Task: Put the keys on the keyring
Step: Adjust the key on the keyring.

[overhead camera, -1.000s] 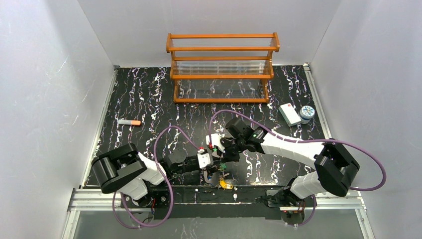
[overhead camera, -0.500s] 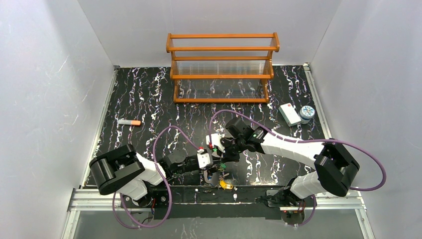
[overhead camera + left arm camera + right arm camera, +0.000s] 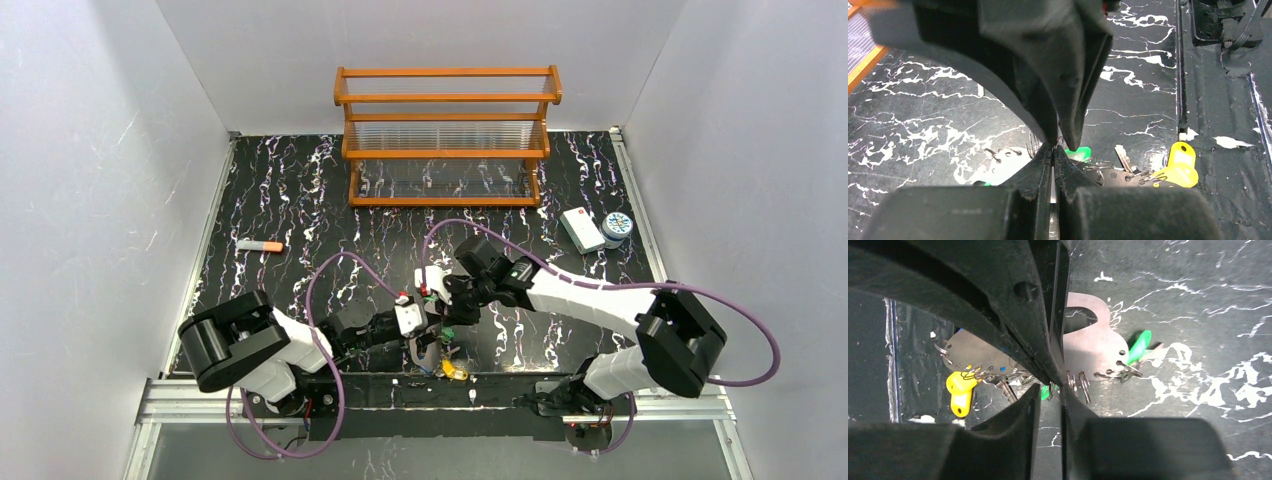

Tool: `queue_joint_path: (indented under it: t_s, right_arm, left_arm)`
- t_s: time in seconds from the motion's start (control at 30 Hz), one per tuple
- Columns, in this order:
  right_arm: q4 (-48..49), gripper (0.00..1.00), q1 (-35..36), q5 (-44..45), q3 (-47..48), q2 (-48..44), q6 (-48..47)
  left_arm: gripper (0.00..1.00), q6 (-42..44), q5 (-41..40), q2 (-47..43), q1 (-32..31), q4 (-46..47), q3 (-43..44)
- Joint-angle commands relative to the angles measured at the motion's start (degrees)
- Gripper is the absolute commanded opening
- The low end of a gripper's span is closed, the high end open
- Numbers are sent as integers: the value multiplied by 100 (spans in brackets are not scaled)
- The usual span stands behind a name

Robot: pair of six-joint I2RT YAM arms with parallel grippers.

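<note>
Both grippers meet over the keyring, a flat silver piece with a slot and a row of small holes carrying wire rings. It lies near the table's front edge. A yellow-headed key hangs at one end and a green-headed key at the other. The yellow key and a green tag also show in the left wrist view. My left gripper is shut, its tips at the keyring's ringed edge. Whether they pinch a ring is hidden. My right gripper stands slightly open just above, tip to tip with it.
A wooden rack stands at the back. At the right are a white box and a round tin. An orange-tipped stick lies at the left. The metal rail runs just in front of the keys.
In the top view the right arm's elbow has shifted slightly to the right. Both grippers stay together over the keyring.
</note>
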Motion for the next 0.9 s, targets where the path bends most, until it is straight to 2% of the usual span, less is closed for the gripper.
queue_joint_path:
  t_s: [0.0,0.07,0.13,0.3,0.4,0.67,0.87]
  right_arm:
    - [1057,35,-93,8,-328,-745,532]
    - [1530,43,-182,-32,-678,-1080,813]
    - [1933,45,-417,-258,-963,-1367,1071]
    - [2811,43,-1074,-1222,-1493,-1809,1620]
    - [3074,39,-1238,-1657,-1646,-1892,1718]
    - [3606,29,-1270,-2165,-1792,-1618,1940]
    - [3791,27,-1271,-2304,-1799,-1380,2038]
  left_arm:
    - [0,-307,-467,-333,-32,372,-175]
    - [0,-479,-651,-367,-32,774,-342]
    - [0,-626,-803,-351,-32,1237,-477]
    - [0,-916,-830,-180,-32,2216,-576]
    - [0,-1016,-793,-70,-32,2740,-577]
    - [0,-1048,-624,-526,-32,2758,-449]
    - [0,-1099,-703,-811,-32,2754,-547]
